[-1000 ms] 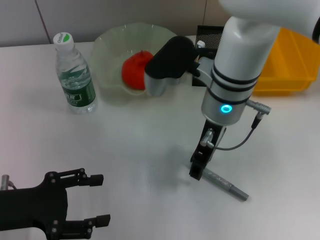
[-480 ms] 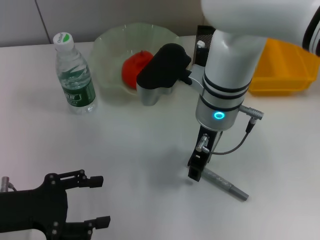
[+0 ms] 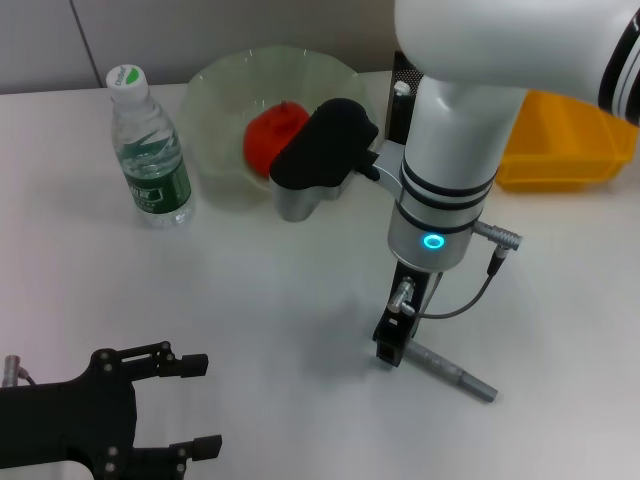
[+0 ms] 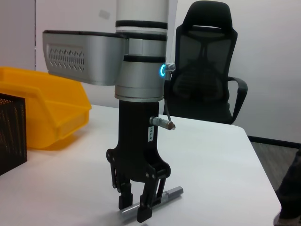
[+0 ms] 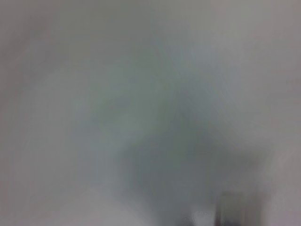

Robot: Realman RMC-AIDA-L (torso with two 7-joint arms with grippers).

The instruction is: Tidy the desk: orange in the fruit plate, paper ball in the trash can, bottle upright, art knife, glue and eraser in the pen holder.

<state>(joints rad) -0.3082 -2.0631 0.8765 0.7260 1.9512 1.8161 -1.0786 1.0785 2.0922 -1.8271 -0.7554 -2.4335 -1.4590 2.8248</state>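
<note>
My right claw (image 4: 137, 207) points down at near-right desk, fingers parted astride grey knife (image 3: 447, 369) lying flat, not yet clamped. Left claw (image 3: 190, 405) parked near-left, open. Risk: thin knife may roll or skid from closing fingers.

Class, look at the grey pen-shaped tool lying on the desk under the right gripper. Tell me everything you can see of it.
The art knife is a slim grey, metallic-looking stick lying flat on the white desk. One end points toward the robot's right; the other sits between the fingers of the right gripper, which straddle it, reaching down to the desk on either side. Whether they press it cannot be told. Nothing else touches it.
</note>
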